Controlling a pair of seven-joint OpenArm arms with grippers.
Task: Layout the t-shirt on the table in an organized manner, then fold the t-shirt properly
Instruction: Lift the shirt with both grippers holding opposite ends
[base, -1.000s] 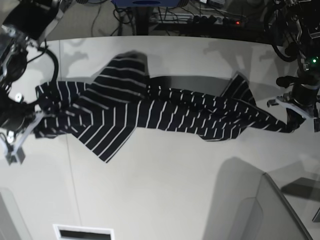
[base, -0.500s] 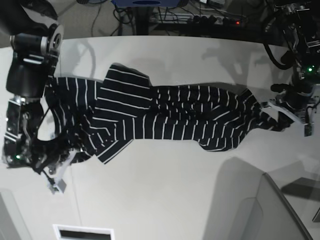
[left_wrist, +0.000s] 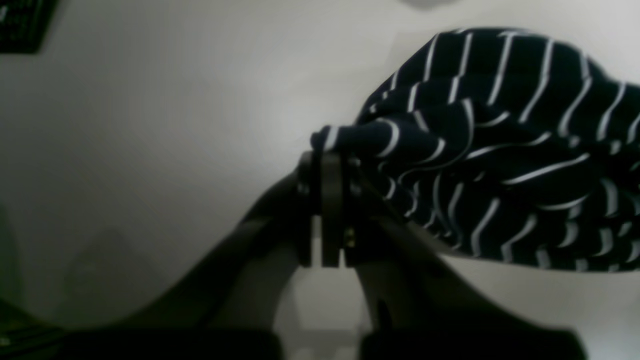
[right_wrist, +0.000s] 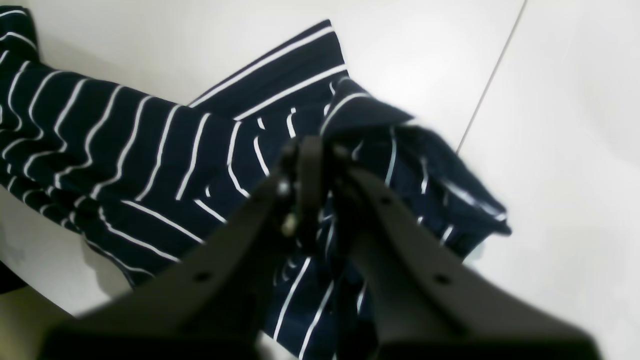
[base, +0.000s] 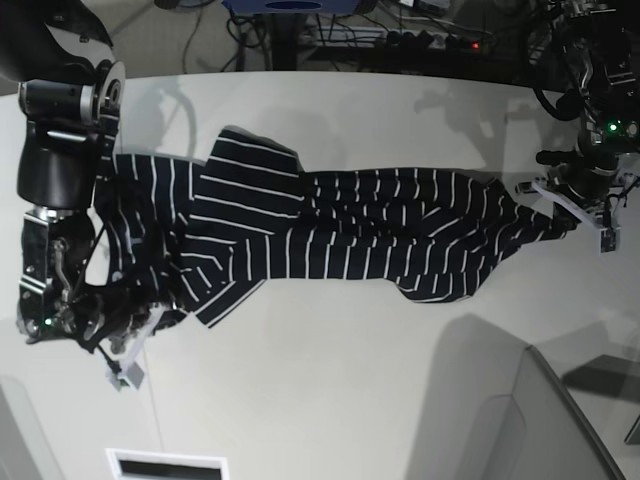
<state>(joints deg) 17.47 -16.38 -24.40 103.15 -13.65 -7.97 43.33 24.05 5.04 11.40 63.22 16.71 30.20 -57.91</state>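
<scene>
The dark striped t-shirt (base: 330, 235) lies stretched lengthwise across the off-white table (base: 330, 390). At the right end of the base view, my left gripper (base: 572, 218) is shut on a bunched corner of the shirt. The left wrist view shows its fingertips (left_wrist: 325, 160) pressed together with t-shirt (left_wrist: 500, 150) fabric pinched at them. At the left end, my right gripper (base: 140, 335) sits at the shirt's near corner. In the right wrist view its fingertips (right_wrist: 322, 150) stand very close together against a blurred fold of the t-shirt (right_wrist: 125, 160). Whether cloth is still pinched there is unclear.
A thin dark seam (right_wrist: 490, 80) crosses the tabletop beside the shirt. A grey translucent panel (base: 545, 420) rises at the front right. A white-framed slot (base: 165, 465) sits at the front edge. Cables and a power strip (base: 440, 40) lie beyond the far edge.
The right arm swung toward the table's front, dragging the shirt's end with it, and the shirt now lies flatter and wider. The left gripper shifted slightly toward the far edge.
</scene>
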